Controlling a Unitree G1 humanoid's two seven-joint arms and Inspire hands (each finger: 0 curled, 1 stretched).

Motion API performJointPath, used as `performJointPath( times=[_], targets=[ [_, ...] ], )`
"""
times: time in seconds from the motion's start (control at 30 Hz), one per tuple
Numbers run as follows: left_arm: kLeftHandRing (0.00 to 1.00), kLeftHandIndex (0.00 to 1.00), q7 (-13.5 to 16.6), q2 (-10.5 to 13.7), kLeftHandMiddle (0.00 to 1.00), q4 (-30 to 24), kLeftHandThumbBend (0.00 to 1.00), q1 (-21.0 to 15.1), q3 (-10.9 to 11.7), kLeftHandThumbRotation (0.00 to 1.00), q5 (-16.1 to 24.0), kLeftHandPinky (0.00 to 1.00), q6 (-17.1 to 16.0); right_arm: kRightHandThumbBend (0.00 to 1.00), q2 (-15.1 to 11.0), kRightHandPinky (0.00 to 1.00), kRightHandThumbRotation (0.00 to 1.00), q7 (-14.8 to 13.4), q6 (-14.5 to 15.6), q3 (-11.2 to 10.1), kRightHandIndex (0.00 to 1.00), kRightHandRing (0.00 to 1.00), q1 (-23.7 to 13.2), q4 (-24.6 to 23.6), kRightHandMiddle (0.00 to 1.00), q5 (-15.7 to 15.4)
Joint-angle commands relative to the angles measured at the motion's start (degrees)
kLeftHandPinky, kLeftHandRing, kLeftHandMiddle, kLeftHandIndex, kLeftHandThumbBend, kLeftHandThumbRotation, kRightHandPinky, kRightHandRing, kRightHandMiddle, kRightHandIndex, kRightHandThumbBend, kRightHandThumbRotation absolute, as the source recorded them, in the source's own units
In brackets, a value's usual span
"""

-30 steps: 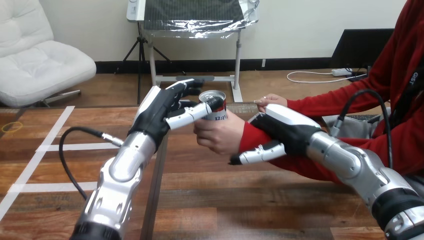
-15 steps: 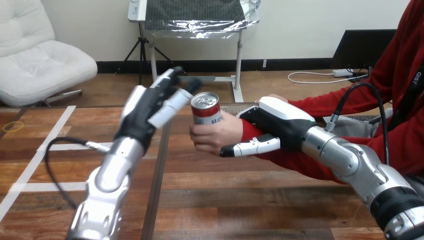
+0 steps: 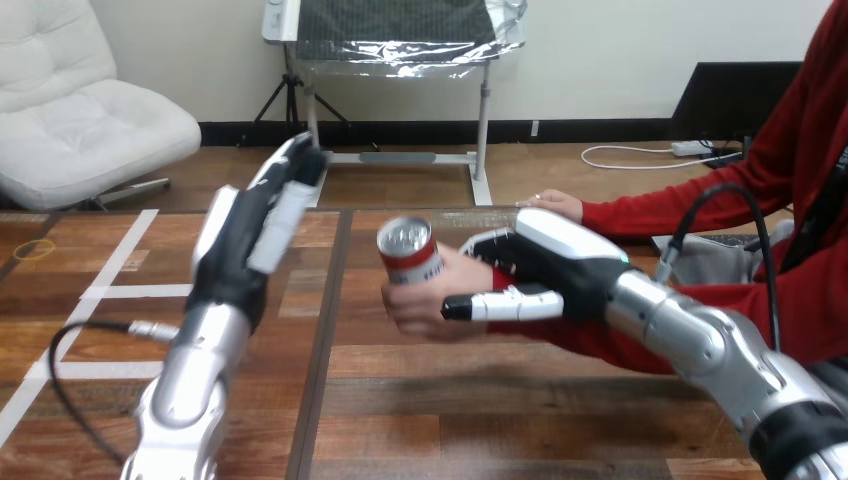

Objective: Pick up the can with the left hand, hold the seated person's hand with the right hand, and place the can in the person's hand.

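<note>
A: Above mid-table, the can [image 3: 408,250] is held upright in the person's hand [image 3: 425,300]. The left hand [image 3: 240,240] is spread open, well clear to the left.

B: The right hand [image 3: 545,265] is clasped round the person's wrist [image 3: 497,275]. Release should be eased off slowly, so the can isn't jolted.

**Head camera looks down across the tabletop**

The head view is taken from the robot's own head, facing forward and down over the wooden tabletop [image 3: 420,400]. It sits close in, so both arms loom large. The left arm [image 3: 190,400] comes in from the bottom edge at 7 o'clock, the right arm [image 3: 720,350] from 4 o'clock. The left hand [image 3: 237,250] stands toward 10 o'clock. The right hand [image 3: 550,265], wrapped on the person's wrist [image 3: 497,283], sits just right of centre.
</note>
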Motion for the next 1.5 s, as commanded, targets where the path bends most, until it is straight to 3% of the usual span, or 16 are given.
performJointPath(
  times=[0.0, 0.2, 0.7, 0.9, 1.2, 1.47],
  targets=[
    [0.92, 0.92, 0.55, -0.48, 0.93, -3.25, 0.87, 0.7, 1.41, 1.0, -1.29, 0.87, -2.57, 1.0, -2.0, 0.6, 1.0, 0.36, 0.93, -2.44, 0.76, 0.68, 0.36, -5.08, 0.71, 1.82],
    [0.92, 0.92, 0.8, -0.86, 0.93, -5.62, 0.84, 3.35, 1.72, 1.0, -1.95, 0.86, -2.94, 1.0, -2.29, 0.61, 1.0, 0.96, 1.95, -3.55, 0.76, 0.7, 2.84, -8.4, 0.72, 3.65],
    [0.9, 0.89, -0.46, -1.41, 0.91, -14.79, 0.8, 11.76, 0.84, 1.0, -3.26, 0.84, -1.57, 1.0, -2.87, 0.61, 1.0, 0.95, 9.75, -6.32, 0.8, 0.74, 11.25, -22.61, 0.76, 4.54],
    [0.88, 0.87, -1.01, -2.7, 0.9, -17.82, 0.75, 15.37, 0.54, 1.0, -4.17, 0.82, -2.75, 1.0, -1.14, 0.62, 1.0, -0.74, 13.36, -8.66, 0.81, 0.76, 16.09, -29.05, 0.78, 6.57],
    [0.86, 0.85, -1.55, -4.94, 0.88, -20.95, 0.64, 20.48, 0.0, 1.0, -5.19, 0.79, -5.76, 1.0, 2.41, 0.64, 1.0, -5.96, 15.57, -11.45, 0.82, 0.78, 23.79, -37.76, 0.8, 9.27],
    [0.83, 0.82, -2.02, -6.44, 0.85, -21.63, 0.58, 23.92, -1.16, 1.0, -4.86, 0.78, -10.27, 0.98, 5.32, 0.68, 1.0, -9.82, 14.52, -12.64, 0.85, 0.8, 29.82, -44.4, 0.83, 10.75]
  ],
)
